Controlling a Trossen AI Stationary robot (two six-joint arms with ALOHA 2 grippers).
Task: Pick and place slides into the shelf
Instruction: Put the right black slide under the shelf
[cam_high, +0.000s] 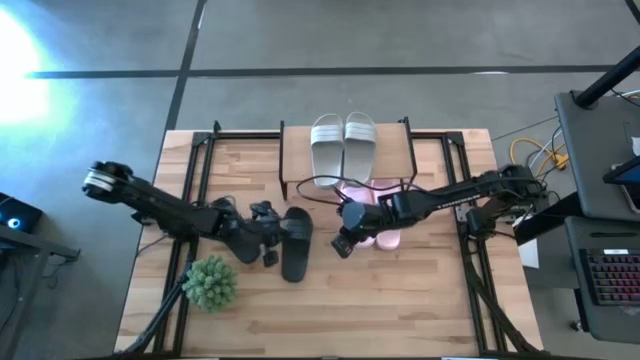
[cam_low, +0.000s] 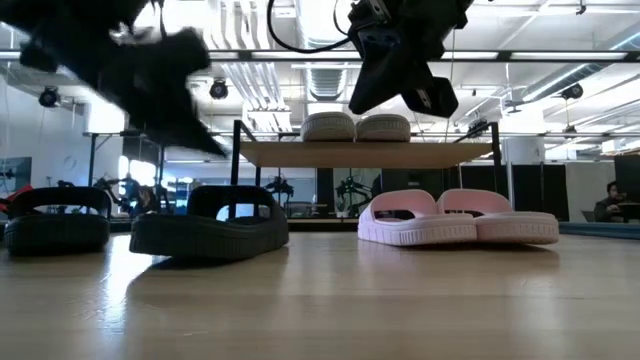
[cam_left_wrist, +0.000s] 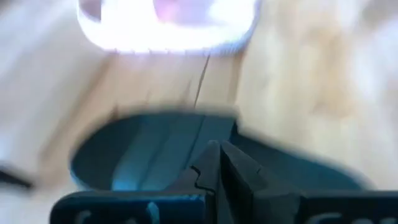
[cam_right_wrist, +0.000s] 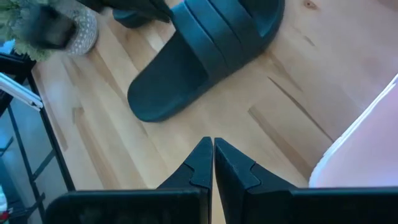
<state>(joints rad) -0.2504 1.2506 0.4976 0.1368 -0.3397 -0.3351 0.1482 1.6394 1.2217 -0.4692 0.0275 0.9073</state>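
Two grey-white slides (cam_high: 343, 142) lie side by side on top of the shelf (cam_high: 296, 158) at the table's far edge. A pair of pale pink slides (cam_low: 458, 218) rests on its soles on the table in front of the shelf. Two black slides rest on the table to the left: one (cam_high: 297, 244) at mid table, the other (cam_low: 55, 222) farther left. My left gripper (cam_left_wrist: 217, 163) is shut and hovers raised beside the mid-table black slide (cam_left_wrist: 155, 155), holding nothing. My right gripper (cam_right_wrist: 212, 149) is also shut, and hangs above the table between that black slide (cam_right_wrist: 205, 56) and the pink pair.
A green spiky plant ball (cam_high: 211, 282) sits near the table's left front. Black frame rails (cam_high: 195, 175) run along the left and right sides of the wooden table. Bare wood lies along the near edge.
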